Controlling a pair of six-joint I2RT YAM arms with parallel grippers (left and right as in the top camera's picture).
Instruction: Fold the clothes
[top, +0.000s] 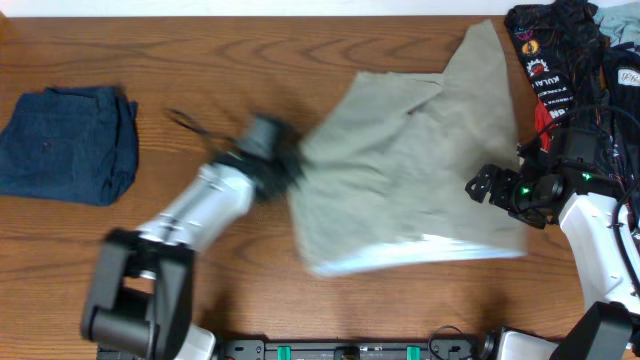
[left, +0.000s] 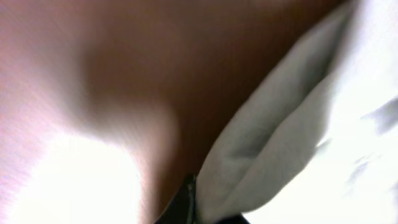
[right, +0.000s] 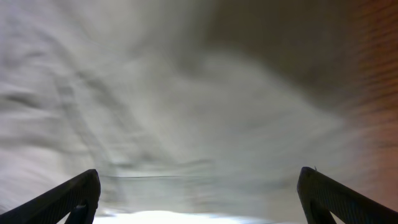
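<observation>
The trousers lie crumpled on the right half of the bench, one corner reaching up to the far edge and a pale strip of lining showing along the side nearest the front edge. My left gripper sits at their left edge, about mid-bench. In the left wrist view the cloth bunches right up against a dark finger at the bottom of the picture, and that hand is clamped on the fabric. My right gripper is over the trousers' right side. Its wrist view shows both fingers spread wide with only cloth lying between them, gripping nothing. Folded jeans rest by the left edge, well apart from the trousers. A dark heap of clothes fills the far right corner, beside the trousers' upper corner.
</observation>
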